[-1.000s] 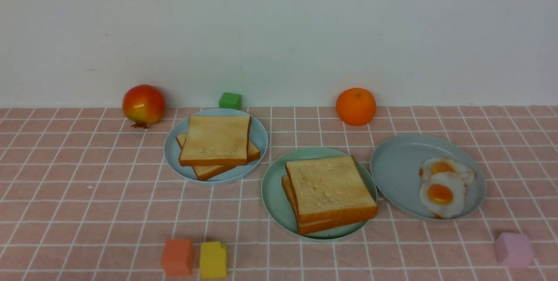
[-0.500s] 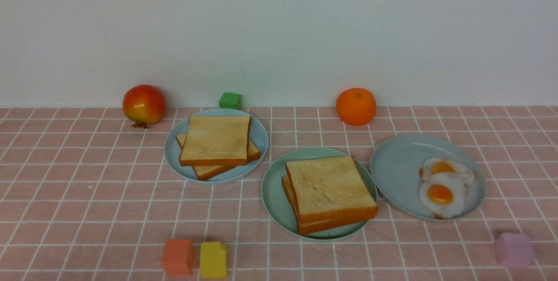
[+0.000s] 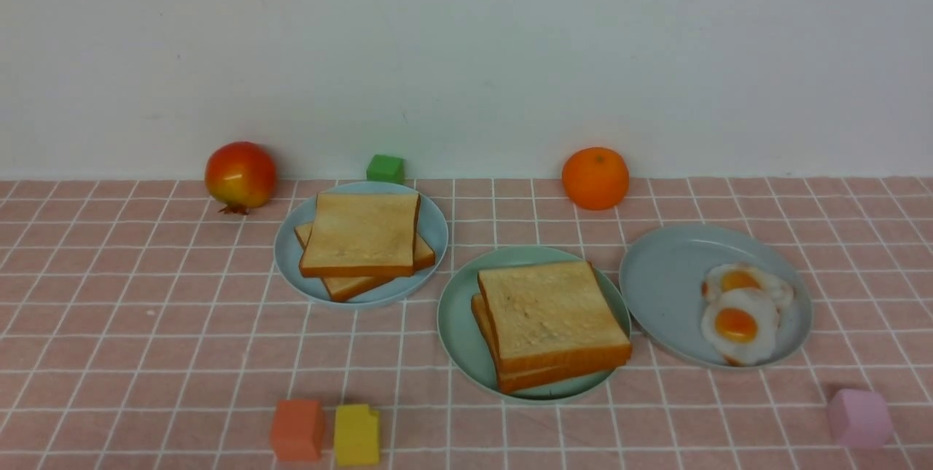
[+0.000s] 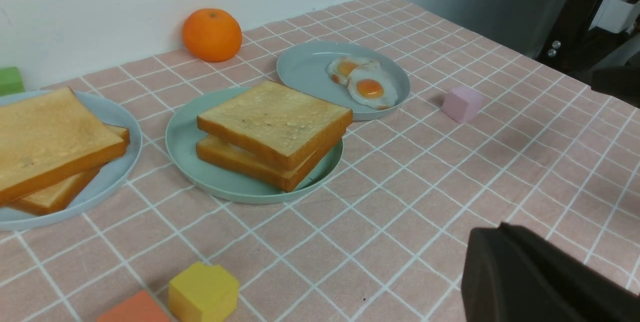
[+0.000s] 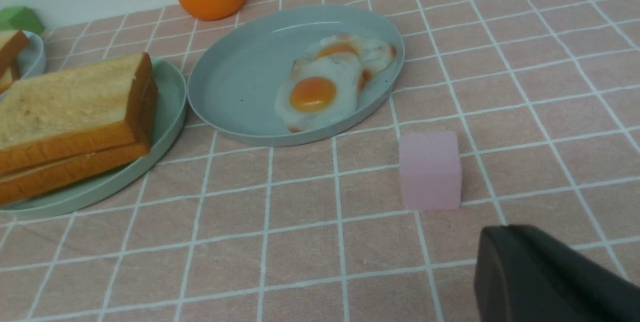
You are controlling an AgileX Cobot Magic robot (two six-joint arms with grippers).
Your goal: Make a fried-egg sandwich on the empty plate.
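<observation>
Golden square toast sandwich (image 3: 554, 315) on round mint-green plate (image 3: 463, 331), left gripper (image 4: 505, 229) and right gripper (image 5: 510, 232) closed, smooth-yolked eggs (image 3: 740, 324) beside.

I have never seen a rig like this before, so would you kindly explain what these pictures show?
The machine is a robot with two jointed arms, each ending in a gripper. One picture looks forward from between the arms; the other two come from cameras on the left and right wrists.

Each wrist picture shows its own gripper, the left gripper and the right gripper, both shut and holding nothing.

On the tiled-pattern surface, a mint-green plate bears a sandwich. A light blue plate bears two toast slices, and a grey-blue plate two fried eggs. Around them are a red-yellow fruit, an orange and four coloured blocks.
</observation>
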